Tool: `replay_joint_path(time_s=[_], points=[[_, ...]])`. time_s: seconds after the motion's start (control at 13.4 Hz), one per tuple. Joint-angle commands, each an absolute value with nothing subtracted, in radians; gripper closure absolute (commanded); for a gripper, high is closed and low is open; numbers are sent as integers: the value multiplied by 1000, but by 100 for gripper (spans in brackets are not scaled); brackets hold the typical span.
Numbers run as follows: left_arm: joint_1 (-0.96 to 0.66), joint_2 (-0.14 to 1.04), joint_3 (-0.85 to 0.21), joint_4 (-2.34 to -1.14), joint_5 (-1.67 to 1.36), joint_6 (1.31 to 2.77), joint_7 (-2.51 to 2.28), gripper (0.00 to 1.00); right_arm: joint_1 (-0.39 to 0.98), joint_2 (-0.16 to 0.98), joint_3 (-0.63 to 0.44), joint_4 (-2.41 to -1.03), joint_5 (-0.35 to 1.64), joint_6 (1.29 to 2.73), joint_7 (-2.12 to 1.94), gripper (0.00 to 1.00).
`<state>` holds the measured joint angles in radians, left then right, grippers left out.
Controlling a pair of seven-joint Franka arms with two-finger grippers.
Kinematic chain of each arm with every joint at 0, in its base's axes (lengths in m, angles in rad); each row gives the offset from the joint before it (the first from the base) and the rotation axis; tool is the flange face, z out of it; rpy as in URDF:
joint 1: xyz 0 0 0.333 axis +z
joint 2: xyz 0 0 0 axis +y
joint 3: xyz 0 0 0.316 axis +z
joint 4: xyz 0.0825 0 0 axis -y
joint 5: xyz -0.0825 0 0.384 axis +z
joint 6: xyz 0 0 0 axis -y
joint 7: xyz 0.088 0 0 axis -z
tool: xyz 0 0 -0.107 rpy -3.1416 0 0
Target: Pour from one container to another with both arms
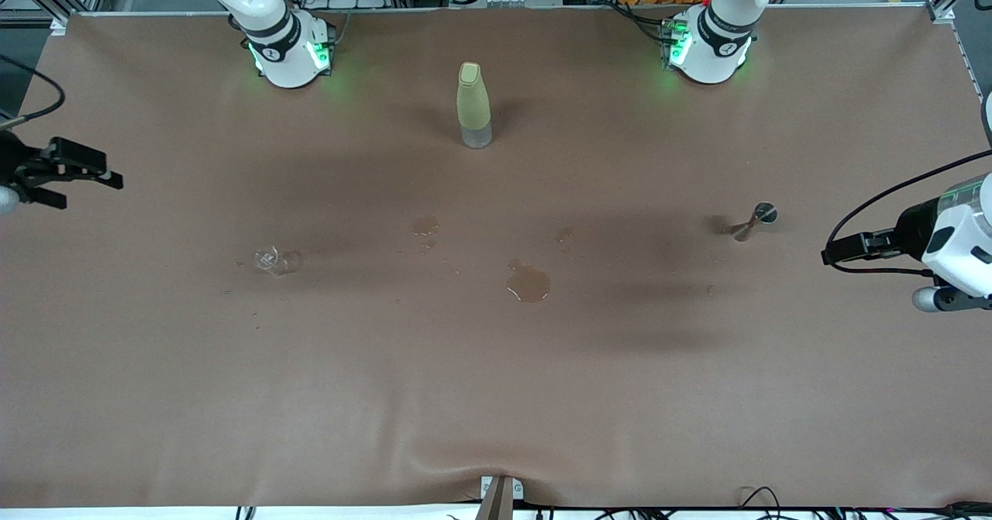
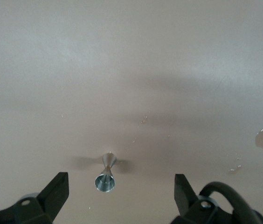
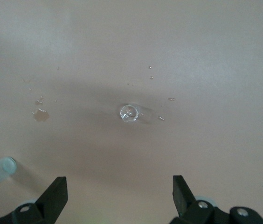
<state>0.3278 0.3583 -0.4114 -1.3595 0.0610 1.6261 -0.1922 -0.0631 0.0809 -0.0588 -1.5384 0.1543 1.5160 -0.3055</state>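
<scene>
Simply a tiny clear cup (image 1: 276,260), upright, glinting, transparent.

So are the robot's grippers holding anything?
No, nothing is held. The left gripper is open high above the table, and the right gripper is open high above it too.

A: Where do the vessels stand on the worktop (image 1: 496,396)?
B: Cup (image 1: 273,260) toward the right arm's end; jigger (image 1: 756,220) toward the left arm's end, well apart.
A: And the bottle (image 1: 473,105)?
B: Between the two bases, farther from the front camera than both; spills (image 1: 528,283) lie nearer, between cup and jigger
</scene>
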Motion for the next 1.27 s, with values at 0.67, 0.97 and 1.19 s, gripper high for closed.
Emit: replay_joint_path(time_s=[0.67, 0.97, 1.19], points=[[-40, 146, -2, -1555, -60, 1791, -195, 0, -121, -40, 23, -1583, 58, 1486, -166, 0], [-17, 106, -41, -1629, -49, 1810, -166, 0, -84, -61, -12, -1591, 43, 1514, -163, 0], [6, 107, -67, -1621, -23, 1770, -138, 0, -86, -61, -12, -1585, 41, 1513, -155, 0]])
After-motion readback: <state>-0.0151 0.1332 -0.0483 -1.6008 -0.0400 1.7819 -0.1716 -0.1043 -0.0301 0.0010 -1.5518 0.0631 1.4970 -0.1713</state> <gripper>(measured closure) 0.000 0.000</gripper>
